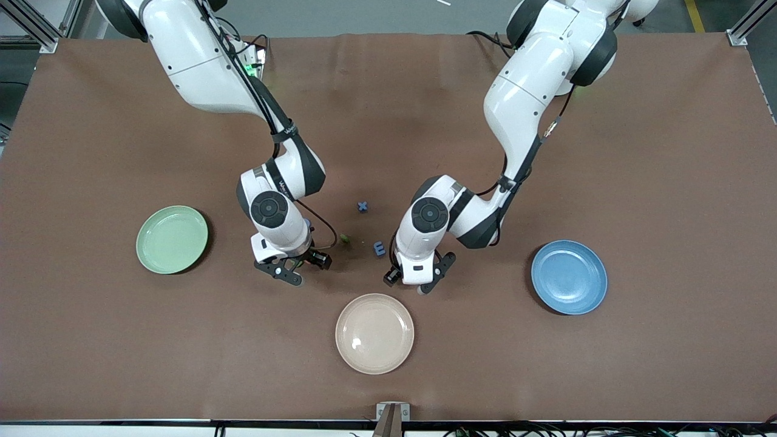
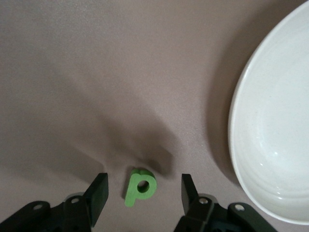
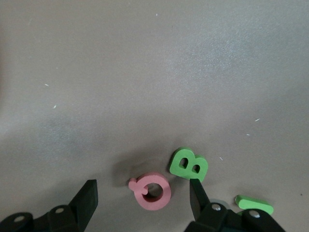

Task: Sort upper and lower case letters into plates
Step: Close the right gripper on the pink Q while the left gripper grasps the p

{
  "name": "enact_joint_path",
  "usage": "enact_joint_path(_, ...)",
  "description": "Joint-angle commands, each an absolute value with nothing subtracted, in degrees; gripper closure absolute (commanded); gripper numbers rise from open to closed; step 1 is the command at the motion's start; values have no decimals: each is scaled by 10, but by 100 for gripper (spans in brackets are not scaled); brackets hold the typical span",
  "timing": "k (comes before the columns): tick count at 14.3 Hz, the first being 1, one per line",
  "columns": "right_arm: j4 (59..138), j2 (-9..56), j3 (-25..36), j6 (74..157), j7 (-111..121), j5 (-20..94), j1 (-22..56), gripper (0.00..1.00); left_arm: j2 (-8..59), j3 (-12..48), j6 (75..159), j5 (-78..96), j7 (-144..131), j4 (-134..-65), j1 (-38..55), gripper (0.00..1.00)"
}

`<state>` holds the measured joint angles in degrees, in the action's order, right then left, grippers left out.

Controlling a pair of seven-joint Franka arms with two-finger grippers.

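My left gripper (image 1: 417,279) hangs low over the table beside the cream plate, open. A green lowercase p (image 2: 141,186) lies flat between its fingers, untouched by either. My right gripper (image 1: 298,265), also open, is low between the mint green plate (image 1: 172,238) and the table's middle. It straddles a pink round letter (image 3: 152,191) with gaps on both sides. A green B (image 3: 189,164) lies close beside one of its fingers (image 3: 198,193), and another green letter (image 3: 254,204) is next to that. A blue x (image 1: 363,206) and a blue E (image 1: 379,248) lie between the arms. The blue plate (image 1: 569,277) sits toward the left arm's end.
A cream plate (image 1: 374,332) lies nearest the front camera, just below the two grippers, and its rim (image 2: 236,145) shows close by in the left wrist view. A small green piece (image 1: 345,240) lies between the grippers. Both arms' forearms reach toward the table's middle.
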<state>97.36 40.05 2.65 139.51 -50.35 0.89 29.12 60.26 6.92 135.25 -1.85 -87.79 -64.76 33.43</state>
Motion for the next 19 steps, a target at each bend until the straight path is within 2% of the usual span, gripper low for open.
enact_joint_path(1, 958, 410, 25, 1388, -515, 9, 290, 18, 622, 62, 1355, -24, -886, -620, 343, 31)
enact_joint_path(4, 957, 410, 25, 1388, -515, 8, 294, 26, 635, 54, 1356, -24, -885, -609, 344, 32)
enact_joint_path(7, 958, 410, 25, 1387, -515, 8, 296, 34, 646, 53, 1356, -24, -886, -601, 349, 44)
enact_joint_path(13, 962, 409, 25, 1364, -517, 8, 297, 33, 654, 54, 1354, -19, -888, -601, 352, 52)
enact_joint_path(16, 962, 409, 25, 1361, -517, 8, 298, 34, 657, 57, 1354, -19, -889, -602, 353, 66)
enact_joint_path(19, 962, 410, 25, 1362, -517, 8, 299, 39, 650, 57, 1346, -19, -890, -606, 349, 93)
